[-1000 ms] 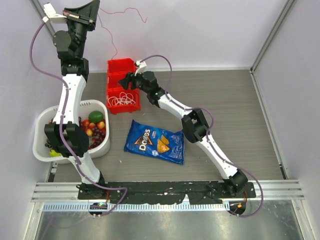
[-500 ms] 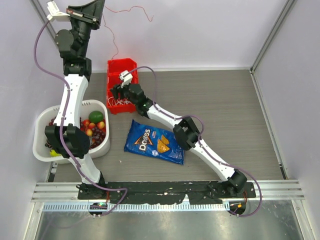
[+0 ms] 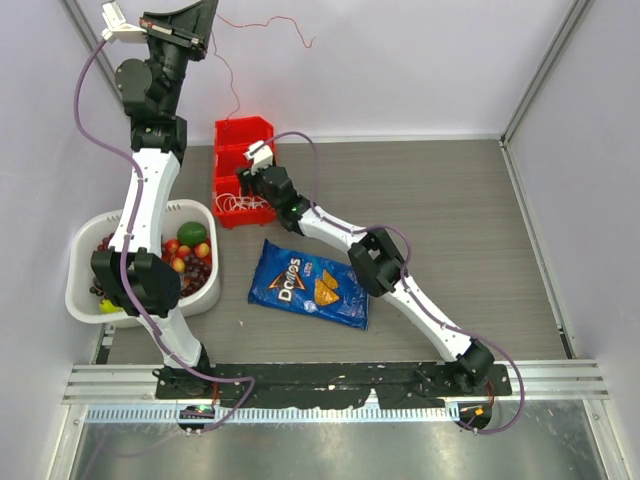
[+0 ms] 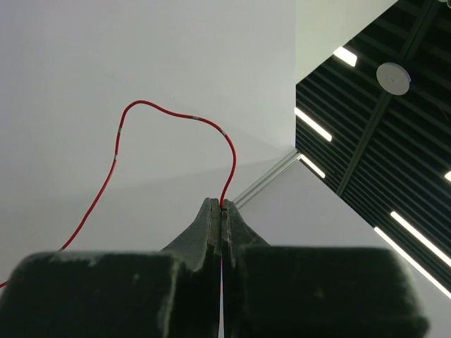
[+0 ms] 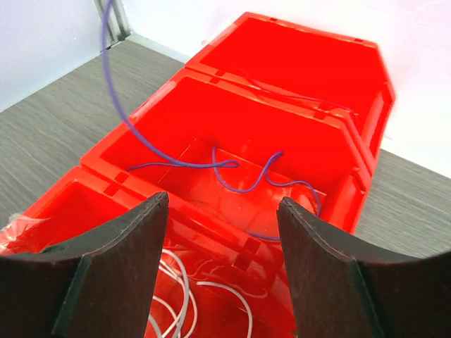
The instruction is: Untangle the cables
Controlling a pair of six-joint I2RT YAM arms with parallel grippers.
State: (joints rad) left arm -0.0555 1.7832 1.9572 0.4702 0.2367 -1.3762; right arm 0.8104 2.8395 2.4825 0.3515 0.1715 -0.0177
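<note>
**A:** How far along is the untangling?

**B:** I judge it is begun but not finished. The thin red cord (image 4: 194, 117) is lifted out alone. The left hand (image 4: 222, 205), raised high at the far left, has its fingers pressed together on it. The rest of the cord hangs down toward the red plastic bin of three compartments (image 5: 303, 63), which stands left of centre near the back of the grey wood-grain worktop (image 3: 450, 200).

**A:** And the other cords?

**B:** The thin bluish cord (image 5: 187, 165) lies in loose waves in the middle compartment, and one end rises out of the bin. The thin white cords (image 3: 245, 206) are in the near compartment, several loops lying over each other. These look not yet separated. I cannot tell if the lower end of the red cord is free of them.

**A:** The right hand?

**B:** The right hand (image 5: 220, 204) hovers just above the bin with its fingers wide apart, and it holds nothing.

**A:** What about the materials?

**B:** The cords are thin, smooth and limp. The red one shows soft bends and small pale marks. The bin is glossy hard plastic with straight walls. The fingers are matt black and wedge-shaped.
</note>
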